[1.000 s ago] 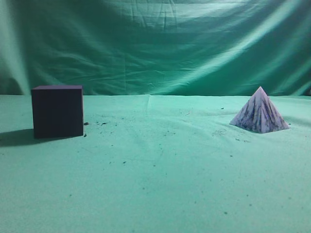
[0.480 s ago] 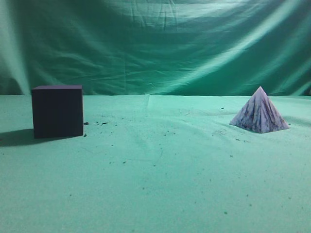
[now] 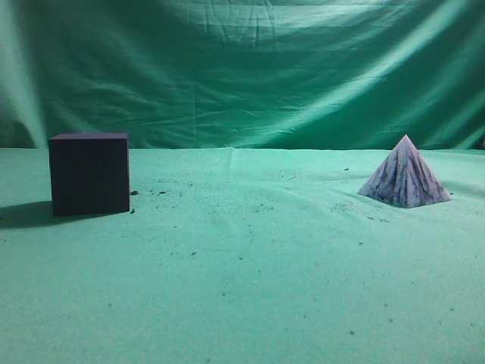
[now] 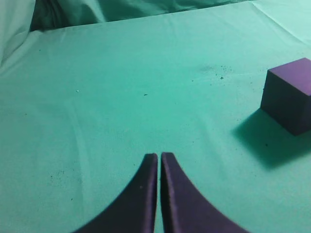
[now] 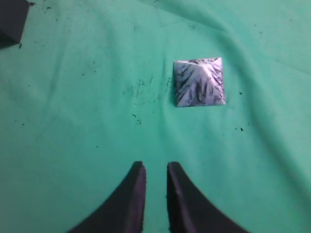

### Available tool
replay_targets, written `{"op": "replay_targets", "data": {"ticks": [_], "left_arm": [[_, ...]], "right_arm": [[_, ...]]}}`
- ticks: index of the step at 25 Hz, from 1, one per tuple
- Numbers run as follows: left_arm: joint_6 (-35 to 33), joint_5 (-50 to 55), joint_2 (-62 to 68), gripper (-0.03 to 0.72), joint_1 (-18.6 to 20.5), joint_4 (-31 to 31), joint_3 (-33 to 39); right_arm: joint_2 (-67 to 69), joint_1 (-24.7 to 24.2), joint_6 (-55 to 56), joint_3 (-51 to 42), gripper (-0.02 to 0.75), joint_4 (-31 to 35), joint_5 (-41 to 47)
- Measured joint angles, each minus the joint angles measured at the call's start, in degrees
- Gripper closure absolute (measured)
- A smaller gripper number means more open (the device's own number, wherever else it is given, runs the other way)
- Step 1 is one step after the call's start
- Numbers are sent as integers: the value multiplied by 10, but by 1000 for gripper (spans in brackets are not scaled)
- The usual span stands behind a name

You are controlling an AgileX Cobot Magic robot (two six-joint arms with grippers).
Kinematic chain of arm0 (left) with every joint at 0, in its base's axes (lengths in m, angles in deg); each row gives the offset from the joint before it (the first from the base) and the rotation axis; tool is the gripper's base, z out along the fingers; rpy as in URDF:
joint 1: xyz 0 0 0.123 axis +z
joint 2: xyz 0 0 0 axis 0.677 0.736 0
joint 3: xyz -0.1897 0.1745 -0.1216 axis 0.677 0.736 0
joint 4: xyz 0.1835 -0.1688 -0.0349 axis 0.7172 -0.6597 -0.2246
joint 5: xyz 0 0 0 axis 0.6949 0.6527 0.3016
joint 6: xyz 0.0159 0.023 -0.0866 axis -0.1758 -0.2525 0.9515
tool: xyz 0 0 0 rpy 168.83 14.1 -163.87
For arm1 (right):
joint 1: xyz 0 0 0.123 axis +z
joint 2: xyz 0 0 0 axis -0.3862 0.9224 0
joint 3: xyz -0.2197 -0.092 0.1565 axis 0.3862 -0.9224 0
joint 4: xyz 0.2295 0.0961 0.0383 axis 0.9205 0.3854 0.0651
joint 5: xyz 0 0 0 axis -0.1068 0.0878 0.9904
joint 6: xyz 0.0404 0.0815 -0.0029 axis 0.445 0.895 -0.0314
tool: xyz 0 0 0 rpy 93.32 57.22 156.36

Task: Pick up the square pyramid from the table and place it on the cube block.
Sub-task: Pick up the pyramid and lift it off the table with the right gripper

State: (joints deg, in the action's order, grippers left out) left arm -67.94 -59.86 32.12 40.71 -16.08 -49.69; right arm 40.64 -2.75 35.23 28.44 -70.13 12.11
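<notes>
The square pyramid [image 3: 405,178], pale with dark streaks, stands on the green cloth table [image 3: 242,280] at the right. The dark cube block [image 3: 89,174] stands at the left, far from it. Neither gripper shows in the exterior view. In the right wrist view my right gripper [image 5: 155,165] is empty, its fingers a narrow gap apart, above the cloth. The pyramid [image 5: 199,82] lies ahead of it, slightly to the right; a cube corner [image 5: 10,19] shows at the top left. In the left wrist view my left gripper [image 4: 159,155] is shut and empty; the cube [image 4: 290,94] is to its right.
A wrinkled green backdrop [image 3: 242,76] hangs behind the table. Small dark crumbs [image 3: 159,193] are scattered on the cloth between cube and pyramid. A cloth fold [image 4: 19,34] rises at the far left of the left wrist view.
</notes>
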Motion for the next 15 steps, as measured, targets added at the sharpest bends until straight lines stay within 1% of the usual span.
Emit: {"op": "replay_targets", "data": {"ticks": [1, 2, 3, 4, 5, 6, 8, 9, 10, 15], "left_arm": [[0, 0, 0, 688, 0, 0, 0], [0, 0, 0, 688, 0, 0, 0], [0, 0, 0, 688, 0, 0, 0], [0, 0, 0, 688, 0, 0, 0], [0, 0, 0, 688, 0, 0, 0], [0, 0, 0, 688, 0, 0, 0], [0, 0, 0, 688, 0, 0, 0], [0, 0, 0, 688, 0, 0, 0], [0, 0, 0, 688, 0, 0, 0], [0, 0, 0, 688, 0, 0, 0]], "right_arm": [[0, 0, 0, 0, 638, 0, 0], [29, 5, 0, 8, 608, 0, -10], [56, 6, 0, 15, 570, 0, -22], [82, 7, 0, 21, 513, 0, -32], [103, 9, 0, 26, 445, -1, -46], [146, 9, 5, 32, 307, -3, -73], [181, 9, 22, 33, 165, -10, -96], [204, 9, 31, 34, 115, -17, -105], [223, 9, 34, 37, 87, -22, -110], [295, 9, 42, 59, 94, -37, -131]]}}
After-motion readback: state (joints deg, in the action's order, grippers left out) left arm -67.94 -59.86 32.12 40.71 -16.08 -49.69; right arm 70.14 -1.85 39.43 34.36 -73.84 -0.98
